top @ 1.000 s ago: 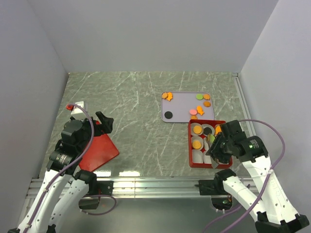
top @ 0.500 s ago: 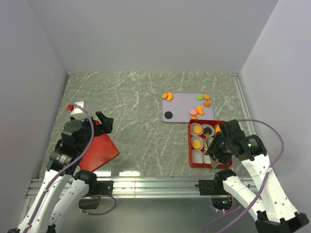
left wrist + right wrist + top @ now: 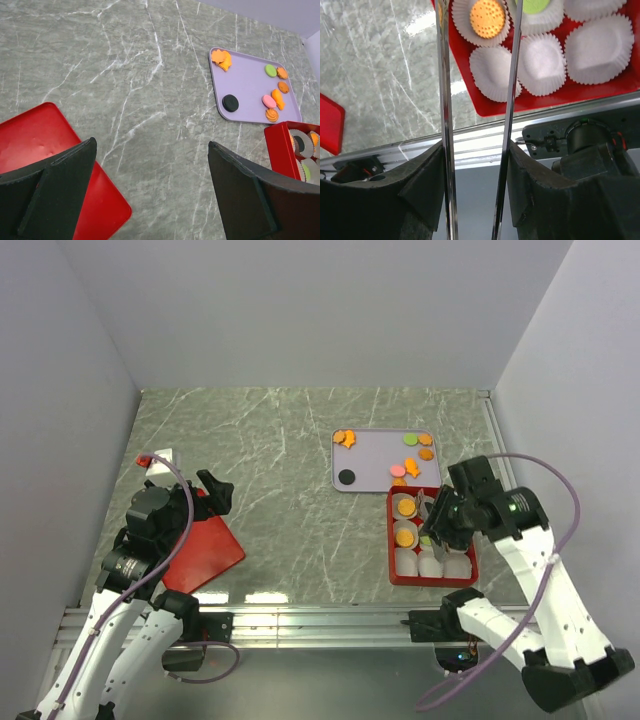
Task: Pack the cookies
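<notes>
Several cookies lie on the purple tray (image 3: 380, 455): a black disc (image 3: 347, 477), orange pieces (image 3: 344, 438), a green one (image 3: 410, 439) and a pink one (image 3: 398, 471). The red box (image 3: 392, 540) holds white paper cups. Three of them contain orange cookies (image 3: 405, 507), and one holds a green cookie (image 3: 535, 5). My right gripper (image 3: 440, 525) hangs over the box, shut on metal tongs (image 3: 512, 75) whose blades point down at the cups. My left gripper (image 3: 212, 490) stands open and empty over the table beside the red lid (image 3: 200, 552).
Several empty cups (image 3: 542, 65) fill the near rows of the box. The box sits close to the table's near edge and the metal rail (image 3: 470, 145). Grey walls enclose the table on three sides.
My right arm has pulled up and toward the far side of the box, carrying the tongs with it. The left arm has not moved.
</notes>
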You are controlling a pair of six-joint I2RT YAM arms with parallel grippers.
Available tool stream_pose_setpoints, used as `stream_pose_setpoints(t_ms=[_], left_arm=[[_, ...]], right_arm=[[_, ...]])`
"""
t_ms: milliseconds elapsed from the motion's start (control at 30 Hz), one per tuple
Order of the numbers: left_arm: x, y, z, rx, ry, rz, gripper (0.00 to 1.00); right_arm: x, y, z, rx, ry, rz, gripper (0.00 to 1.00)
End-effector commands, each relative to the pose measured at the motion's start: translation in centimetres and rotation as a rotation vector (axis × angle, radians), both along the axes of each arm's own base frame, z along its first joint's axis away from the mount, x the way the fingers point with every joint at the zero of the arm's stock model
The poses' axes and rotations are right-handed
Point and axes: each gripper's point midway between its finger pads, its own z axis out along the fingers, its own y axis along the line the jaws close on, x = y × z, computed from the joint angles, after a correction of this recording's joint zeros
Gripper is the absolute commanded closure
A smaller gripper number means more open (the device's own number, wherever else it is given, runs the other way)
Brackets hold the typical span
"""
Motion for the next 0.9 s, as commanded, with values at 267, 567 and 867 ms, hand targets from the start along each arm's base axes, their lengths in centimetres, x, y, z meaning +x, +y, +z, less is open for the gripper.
stream_pose_setpoints(t_ms=[267,567,867], left_arm=[[0.2,-0.3,0.9,0.0,-0.041,-0.019,0.01],[0.4,-0.8,0.5,0.0,-0.026,-0.041,0.01],[0.7,-1.4,-0.2,0.005,0.003,-0.073,0.01]], right_arm=[[10.1,0.0,5.1,-0.117,-0.168,0.094,0.47],[15.8,0.1,4.4,-0.153,-0.155,0.105,0.46],[18.7,-0.6,0.9,-0.177,-0.065,0.113,0.46]])
